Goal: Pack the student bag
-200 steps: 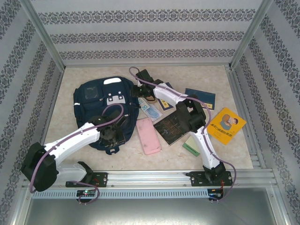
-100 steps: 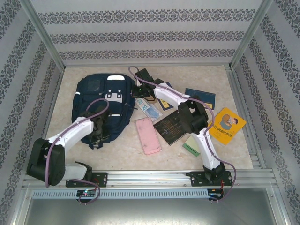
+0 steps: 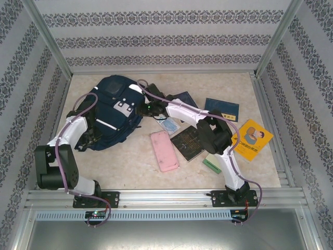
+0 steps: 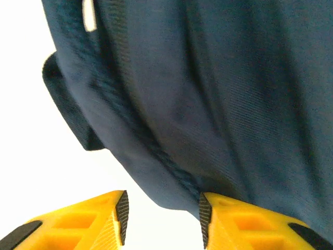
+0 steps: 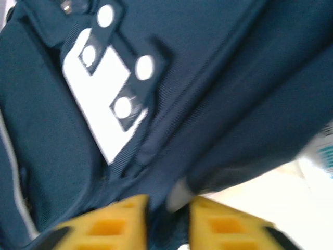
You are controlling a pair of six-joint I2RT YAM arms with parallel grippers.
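Observation:
The student bag (image 3: 112,109), a large navy backpack with white patches, lies at the left rear of the table, turned at a slant. My left gripper (image 3: 92,139) is at its near left edge. In the left wrist view the left gripper (image 4: 162,208) is open; the bag's hem (image 4: 171,177) rests against the right finger and bare table shows in the gap. My right gripper (image 3: 141,108) sits at the bag's right side. In the blurred right wrist view the right gripper (image 5: 169,203) has navy fabric and a pale strip filling its narrow gap.
To the right of the bag lie a pink pencil case (image 3: 164,151), a dark notebook (image 3: 188,144), a yellow book (image 3: 252,139), a blue booklet (image 3: 222,109), a green pad (image 3: 212,165) and a pale packet (image 3: 169,125). Patterned walls enclose the table on three sides.
The bag has shifted left and toward the rear and turned. My left arm has swung left with it. The right gripper has moved left along the bag's side.

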